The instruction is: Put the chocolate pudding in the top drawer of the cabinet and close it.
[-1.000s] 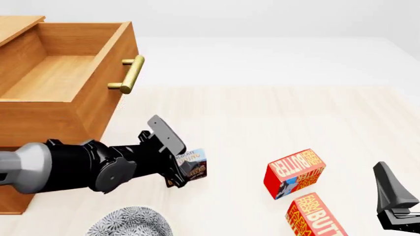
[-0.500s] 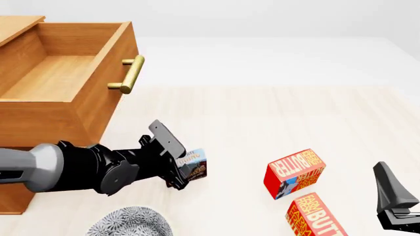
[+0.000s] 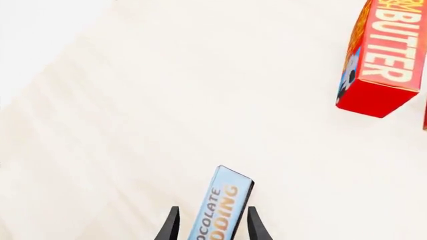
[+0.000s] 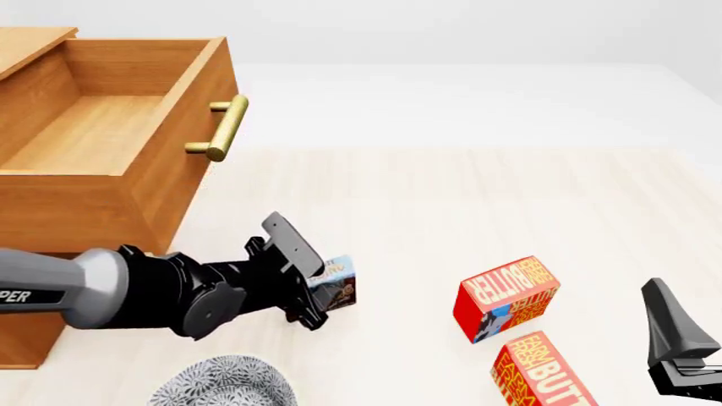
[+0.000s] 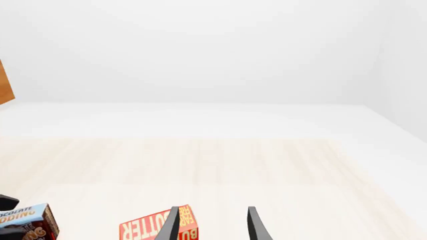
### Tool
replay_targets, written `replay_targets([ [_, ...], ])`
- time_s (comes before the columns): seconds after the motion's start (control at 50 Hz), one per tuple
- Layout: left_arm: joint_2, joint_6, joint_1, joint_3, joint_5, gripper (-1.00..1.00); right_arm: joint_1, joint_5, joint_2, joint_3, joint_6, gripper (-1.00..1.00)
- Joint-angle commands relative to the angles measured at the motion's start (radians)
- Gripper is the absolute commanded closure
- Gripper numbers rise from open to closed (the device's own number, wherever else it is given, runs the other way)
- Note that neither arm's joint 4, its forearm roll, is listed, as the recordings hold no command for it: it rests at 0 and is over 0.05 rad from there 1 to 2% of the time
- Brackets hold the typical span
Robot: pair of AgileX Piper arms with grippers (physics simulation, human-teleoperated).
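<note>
with the chocolate pudding (image 4: 334,284) between its two open fingers, the left hand (image 4: 317,288) is low over the counter (image 4: 451,203), in front of the cabinet (image 4: 68,211) and below the top drawer (image 4: 124,127), which stands pulled out with nothing visible inside it. the right hand (image 4: 674,342) waits at the near right corner, its fingers apart with nothing between them. what could go wrong, in my judgement: the box is narrow and it could end up held only near one end, so it may rotate or slide out of the fingers when the arm lifts and swings toward the drawer. the drawer wall is high and the brass handle (image 4: 221,128) sticks out on the way, so a low path could knock the box against the front or the handle. the butter box (image 4: 508,297) and the second butter box (image 4: 544,370) are well apart from the hand and should not disturb. the left wrist view shows what the front view hides: both fingertips (image 3: 171,225) stand clear of the flat sides of the pudding box, with the light-blue band and lettering running between them. the front view alone shows the drawer and the patterned bowl (image 4: 220,385) near the arm, while the right wrist view shows the open fingers clearly.
</note>
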Motion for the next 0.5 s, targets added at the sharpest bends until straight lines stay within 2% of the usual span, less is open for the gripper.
replay_targets([
  [0.02,0.004,-0.025,0.016,0.025,-0.018,1.00,0.000,0.000,0.000,0.000,0.000,-1.00],
  [0.08,-0.026,-0.064,-0.034,0.030,-0.001,1.00,0.000,0.000,0.000,0.000,0.000,-1.00],
  [0.14,-0.059,-0.072,-0.057,0.033,0.019,1.00,0.000,0.000,0.000,0.000,0.000,-1.00],
  [0.5,-0.173,-0.135,-0.125,0.043,0.072,1.00,0.000,0.000,0.000,0.000,0.000,-1.00],
])
